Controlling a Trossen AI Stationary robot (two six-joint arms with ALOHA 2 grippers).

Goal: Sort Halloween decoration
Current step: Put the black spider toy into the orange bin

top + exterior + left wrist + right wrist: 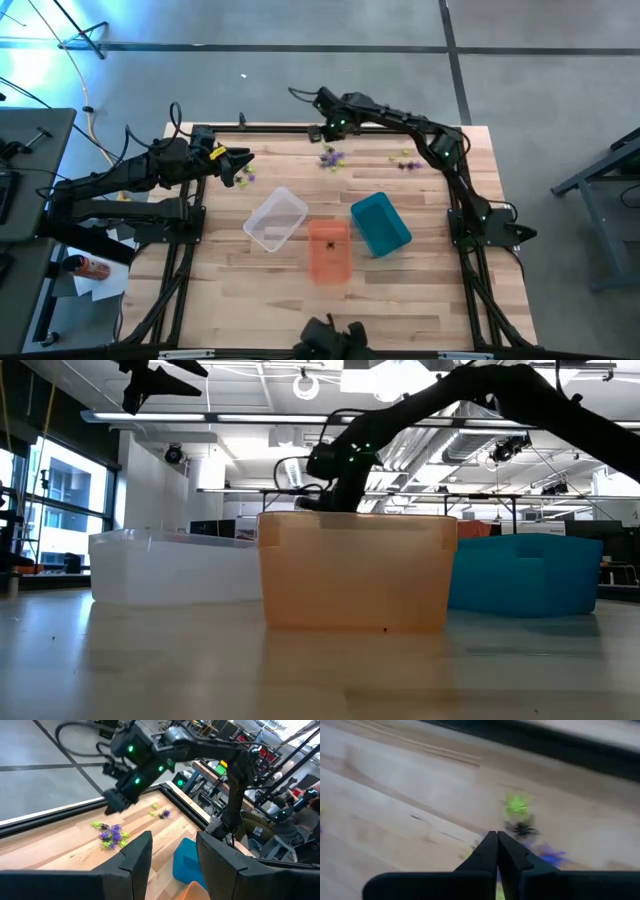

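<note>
R hand (497,836) has fingers pressed together w/ tips meeting, just above the central pile of Halloween decoration (331,157) at the far edge of the surface (400,290). From the wrist view we can't tell if a trinket is pinched between the tips; a black one (520,828) and a green one (516,804) lie just beyond the tips, a purple one (551,855) beside them, all apparently loose.

To do this step well, we'd check the pinch before lifting: if nothing's caught, reopen, drop lower over one single trinket, and close on its body, not the spikes. Pieces are tiny and tangle, so lift slow to avoid dragging neighbours.

L hand (174,857) hangs w/ fingers spread, empty, near a smaller bunch (246,175) on its own side. Another few pieces (406,163) sit farther right.

Bins near mid-surface: clear bin (276,220), orange bin (329,251), teal bin (380,224). Orange one seems to hold a dark trinket already, so we'd match colours when dropping.
</note>
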